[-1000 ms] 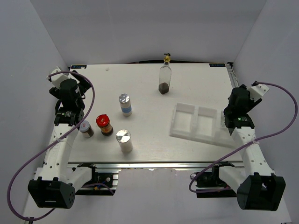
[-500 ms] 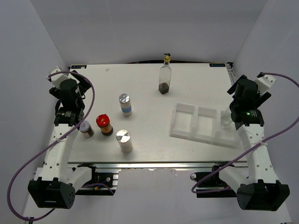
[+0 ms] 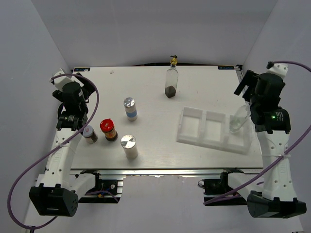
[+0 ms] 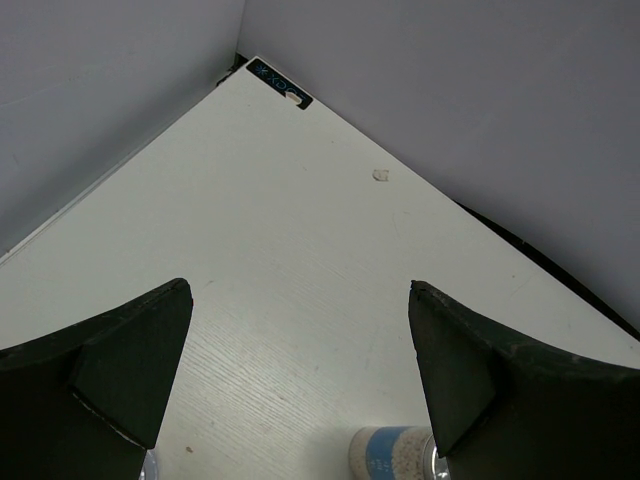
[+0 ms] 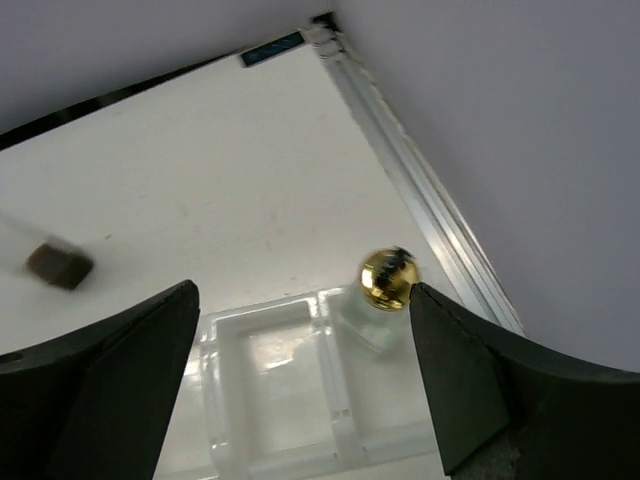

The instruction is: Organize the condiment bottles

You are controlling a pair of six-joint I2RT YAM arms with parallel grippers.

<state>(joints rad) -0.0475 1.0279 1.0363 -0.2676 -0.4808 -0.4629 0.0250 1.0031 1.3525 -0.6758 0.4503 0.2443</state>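
- Your left gripper (image 4: 300, 400) hangs over the left edge of the tabletop (image 3: 155, 97), toward the far left corner. Its jaws are spread wide with nothing between them.
- The grey-lidded jar (image 3: 89, 132) stands near the left edge, closer to the near side.
- The red-lidded jar (image 3: 108, 129) stands just beside it on the right, with a gap between them.
- The plain white shaker (image 3: 129, 144) stands upright near the near edge, left of centre.
- The blue-banded shaker (image 3: 129, 108) stands upright farther back, well apart from the plain one.
- The dark-bottomed bottle (image 3: 171, 80) stands upright by the far edge, about mid-width, with dark contents at its base.
- The white tray (image 3: 181, 138) lies on the right half of the tabletop, running toward the right edge.
- The gold-stoppered bottle (image 5: 388, 278) stands in the tray's rightmost compartment.
- Your right gripper (image 5: 300, 340) hovers above that bottle near the right edge. Its jaws are wide apart and clear of the bottle, holding nothing.
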